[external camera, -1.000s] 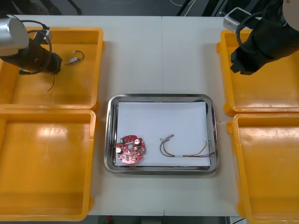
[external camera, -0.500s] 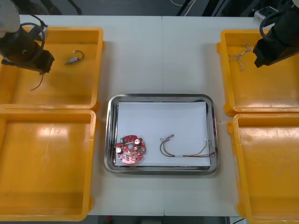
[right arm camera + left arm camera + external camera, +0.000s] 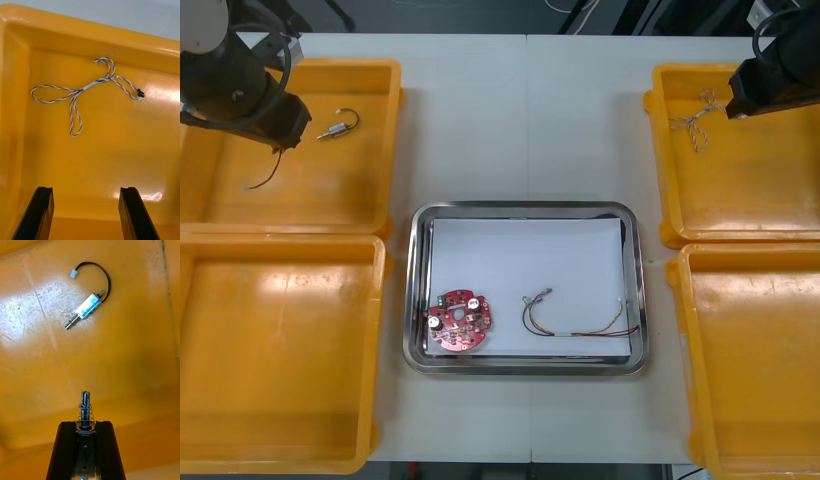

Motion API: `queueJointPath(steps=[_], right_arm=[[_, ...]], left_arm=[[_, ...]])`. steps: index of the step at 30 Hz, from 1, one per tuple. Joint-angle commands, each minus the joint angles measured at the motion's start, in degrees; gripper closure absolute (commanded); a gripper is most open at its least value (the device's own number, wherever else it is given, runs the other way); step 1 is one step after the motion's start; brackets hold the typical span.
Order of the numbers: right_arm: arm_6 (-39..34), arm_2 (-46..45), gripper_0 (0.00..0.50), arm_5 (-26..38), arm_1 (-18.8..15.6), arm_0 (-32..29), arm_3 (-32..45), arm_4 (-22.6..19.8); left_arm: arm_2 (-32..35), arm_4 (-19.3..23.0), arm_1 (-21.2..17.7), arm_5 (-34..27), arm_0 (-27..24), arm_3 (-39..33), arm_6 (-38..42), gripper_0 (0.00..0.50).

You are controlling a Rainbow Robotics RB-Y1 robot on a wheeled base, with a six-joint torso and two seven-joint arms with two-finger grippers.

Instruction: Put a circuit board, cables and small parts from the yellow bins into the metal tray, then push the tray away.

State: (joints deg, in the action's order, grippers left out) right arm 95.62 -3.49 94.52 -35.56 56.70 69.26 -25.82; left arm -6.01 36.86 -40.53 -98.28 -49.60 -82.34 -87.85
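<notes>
Keeps small metal part (image 3: pixel 85 407) clamped in left claw (image 3: pixel 85 424), raised over bin (image 3: pixel 131 363); draws wide-open right claw (image 3: pixel 86 193) back, leaving blue-white cable (image 3: pixel 80 90) untaken.

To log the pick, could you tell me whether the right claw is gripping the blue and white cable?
No, the right claw stands open, and the blue and white cable lies loose in the yellow bin.

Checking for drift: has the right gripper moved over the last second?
Yes. The right gripper has shifted right, away from the metal tray, uncovering the blue and white cable in the far right yellow bin.
</notes>
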Motion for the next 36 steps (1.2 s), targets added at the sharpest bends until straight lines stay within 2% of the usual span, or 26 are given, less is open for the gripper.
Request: queueJointPath(steps=[1, 12, 19, 28, 36], right_arm=[[-1.7, -2.2, 0.000, -4.2, 1.5, 4.3, -2.8, 2.1], [-1.8, -5.2, 0.000, -12.9, 4.0, 9.0, -15.1, 3.8], [-2.2, -5.7, 0.000, -18.1, 5.2, 9.5, -21.3, 5.4], [-2.3, -6.0, 0.000, -22.7, 5.7, 14.1, -32.1, 6.8], [-2.4, -7.3, 0.000, -26.4, 6.2, 16.6, -38.4, 7.2]], left_arm=[[0.0, -0.6, 1.5, -4.6, 0.8, -8.1, 12.5, 0.500], [-7.3, -1.8, 5.7, -6.8, 0.6, -17.5, 27.7, 0.500], [-14.2, -5.0, 9.6, -6.8, 0.3, -21.5, 37.4, 0.500], [-24.1, -7.9, 12.5, -3.6, 0.3, -22.4, 47.2, 0.500], [-31.4, -9.4, 13.6, 0.4, 0.4, -20.4, 53.0, 0.500]])
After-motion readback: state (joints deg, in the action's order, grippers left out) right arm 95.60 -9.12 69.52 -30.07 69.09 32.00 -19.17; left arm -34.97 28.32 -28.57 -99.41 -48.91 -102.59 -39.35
